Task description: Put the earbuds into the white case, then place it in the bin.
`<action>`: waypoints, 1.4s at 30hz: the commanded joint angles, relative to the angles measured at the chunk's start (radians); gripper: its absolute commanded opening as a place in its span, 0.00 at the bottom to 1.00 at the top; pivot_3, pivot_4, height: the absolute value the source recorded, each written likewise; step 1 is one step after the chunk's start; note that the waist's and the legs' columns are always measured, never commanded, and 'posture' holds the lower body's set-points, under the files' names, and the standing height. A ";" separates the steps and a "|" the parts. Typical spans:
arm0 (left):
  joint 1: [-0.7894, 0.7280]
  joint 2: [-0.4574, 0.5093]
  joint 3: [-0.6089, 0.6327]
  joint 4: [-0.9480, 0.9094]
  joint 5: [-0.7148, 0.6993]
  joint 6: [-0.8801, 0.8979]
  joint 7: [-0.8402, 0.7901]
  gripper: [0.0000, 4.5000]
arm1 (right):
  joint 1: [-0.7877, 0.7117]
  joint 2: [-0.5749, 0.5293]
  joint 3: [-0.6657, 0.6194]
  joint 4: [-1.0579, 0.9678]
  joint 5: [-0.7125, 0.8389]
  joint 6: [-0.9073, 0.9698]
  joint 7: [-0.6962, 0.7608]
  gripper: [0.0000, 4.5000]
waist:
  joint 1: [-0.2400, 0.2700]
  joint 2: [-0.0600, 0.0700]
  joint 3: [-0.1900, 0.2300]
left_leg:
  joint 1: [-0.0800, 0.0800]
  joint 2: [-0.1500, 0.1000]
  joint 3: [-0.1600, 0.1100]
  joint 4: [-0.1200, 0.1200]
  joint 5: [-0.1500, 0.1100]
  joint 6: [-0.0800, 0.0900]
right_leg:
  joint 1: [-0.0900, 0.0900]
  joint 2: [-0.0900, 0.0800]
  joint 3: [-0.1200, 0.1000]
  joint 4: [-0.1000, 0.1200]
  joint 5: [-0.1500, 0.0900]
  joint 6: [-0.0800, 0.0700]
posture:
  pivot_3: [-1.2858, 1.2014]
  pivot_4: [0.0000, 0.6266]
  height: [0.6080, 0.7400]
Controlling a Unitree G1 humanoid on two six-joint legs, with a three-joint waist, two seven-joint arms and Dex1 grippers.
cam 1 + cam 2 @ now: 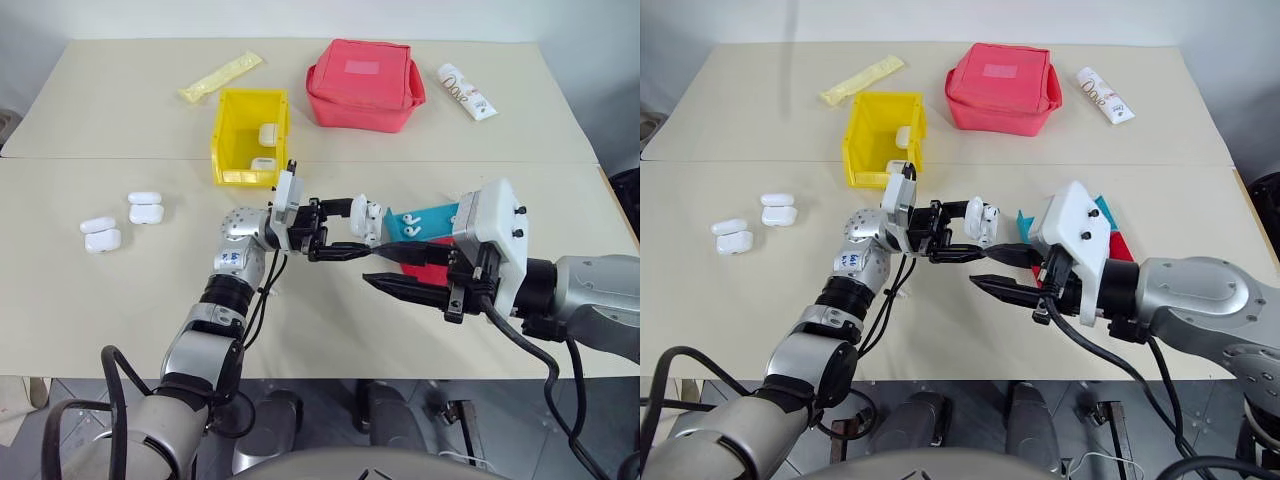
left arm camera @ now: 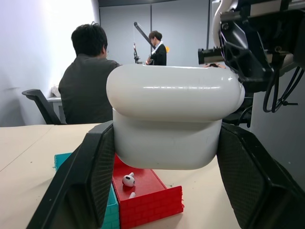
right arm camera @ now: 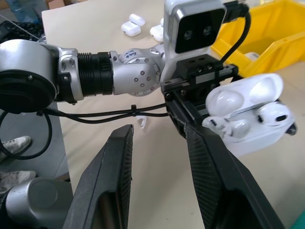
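My left gripper [image 1: 357, 231] is shut on the white case [image 2: 174, 119] and holds it above the table, just in front of the bin [image 1: 228, 130]. The case's lid stands open in the right wrist view, with an earbud [image 3: 274, 114] seated in it, its stem poking out. My right gripper [image 3: 157, 136] is open and empty, its fingers [image 1: 405, 290] pointing at the case from close by. Two more earbuds lie on the blue part of the tray [image 1: 443, 214], and another earbud [image 2: 128, 180] lies in its red part.
The yellow bin holds two white cases [image 1: 267, 133]. Two more cases [image 1: 145, 208] lie at the table's left. A red zip pouch [image 1: 365, 85], a white tube [image 1: 466, 92] and a yellow packet [image 1: 220, 77] sit along the far side. A seated person [image 2: 88, 86] is beyond the table.
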 commanded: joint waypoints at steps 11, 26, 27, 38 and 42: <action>-0.015 -0.004 0.007 -0.038 -0.004 -0.010 -0.027 0.62 | 0.012 -0.021 0.034 0.025 -0.099 -0.052 0.082 0.40 | 0.000 0.000 0.000 | 0.000 0.000 0.000 0.000 0.000 0.000 | 0.000 0.000 0.000 0.000 0.000 0.000 | 0.52 0.24 1.00; -0.003 -0.003 0.001 -0.054 -0.004 -0.005 -0.031 0.62 | -0.017 -0.013 0.035 0.046 -0.162 -0.057 0.130 0.40 | 0.000 0.000 0.000 | 0.000 0.000 0.000 0.000 0.000 0.000 | 0.000 0.000 0.000 0.000 0.000 0.000 | 0.52 0.24 1.00; -0.002 -0.003 0.001 -0.054 -0.004 -0.004 -0.031 0.62 | -0.019 -0.013 0.034 0.047 -0.164 -0.058 0.132 0.40 | 0.000 0.000 0.000 | 0.000 0.000 0.000 0.000 0.000 0.000 | 0.000 0.000 0.000 0.000 0.000 0.000 | 0.52 0.24 1.00; -0.001 -0.003 -0.001 -0.054 -0.003 -0.005 -0.033 0.62 | -0.017 -0.014 0.033 0.055 -0.187 -0.059 0.147 0.40 | 0.000 0.000 0.000 | 0.000 0.000 0.000 0.000 0.000 0.000 | 0.000 0.000 0.000 0.000 0.000 0.000 | 0.52 0.24 1.00; -0.001 -0.003 -0.002 -0.055 -0.003 -0.005 -0.034 0.62 | -0.019 -0.014 0.032 0.061 -0.198 -0.059 0.153 0.40 | 0.000 0.000 0.000 | 0.000 0.000 0.000 0.000 0.000 0.000 | 0.000 0.000 0.000 0.000 0.000 0.000 | 0.52 0.24 1.00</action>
